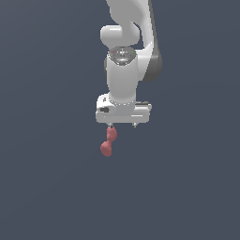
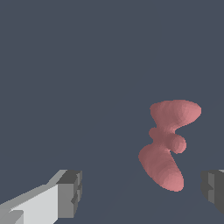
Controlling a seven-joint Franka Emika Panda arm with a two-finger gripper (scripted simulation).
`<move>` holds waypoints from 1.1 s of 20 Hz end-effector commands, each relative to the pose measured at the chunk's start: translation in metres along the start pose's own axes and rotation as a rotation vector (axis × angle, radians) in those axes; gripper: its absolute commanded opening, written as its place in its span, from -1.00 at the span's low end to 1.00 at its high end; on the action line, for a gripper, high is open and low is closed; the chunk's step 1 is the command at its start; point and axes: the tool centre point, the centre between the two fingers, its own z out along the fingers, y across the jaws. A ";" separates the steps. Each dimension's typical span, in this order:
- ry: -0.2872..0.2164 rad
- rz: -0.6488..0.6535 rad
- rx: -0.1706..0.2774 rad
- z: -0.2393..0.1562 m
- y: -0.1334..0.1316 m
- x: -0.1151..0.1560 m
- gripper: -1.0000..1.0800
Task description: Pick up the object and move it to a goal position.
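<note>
The object is a small matte red blob of two rounded lobes. In the exterior view it sits just below my white gripper, under the finger on that view's left. In the wrist view the object lies beyond the fingertips, nearer one dark finger pad than the other. My gripper is open wide, points straight down and holds nothing. No finger touches the object.
A plain dark blue-grey ground fills both views. The white arm rises straight up from the gripper to the exterior view's top edge.
</note>
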 end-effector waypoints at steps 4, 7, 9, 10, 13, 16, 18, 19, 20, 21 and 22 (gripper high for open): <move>-0.001 -0.009 0.000 -0.001 -0.002 -0.001 0.92; -0.004 -0.037 0.001 -0.003 -0.007 -0.002 0.92; -0.005 -0.058 0.002 -0.005 -0.012 -0.003 0.92; -0.005 -0.065 0.002 -0.006 -0.013 -0.004 0.92; -0.005 -0.074 0.002 -0.007 -0.015 -0.004 0.92; -0.005 -0.063 0.002 -0.005 -0.013 -0.003 0.92; -0.006 -0.043 0.001 -0.002 -0.008 -0.003 0.92; -0.007 -0.029 0.000 0.000 -0.004 -0.002 0.92; -0.008 -0.013 -0.001 0.002 0.000 -0.001 0.92; -0.009 0.005 -0.002 0.005 0.004 -0.001 0.92; -0.010 0.026 -0.003 0.009 0.010 0.000 0.92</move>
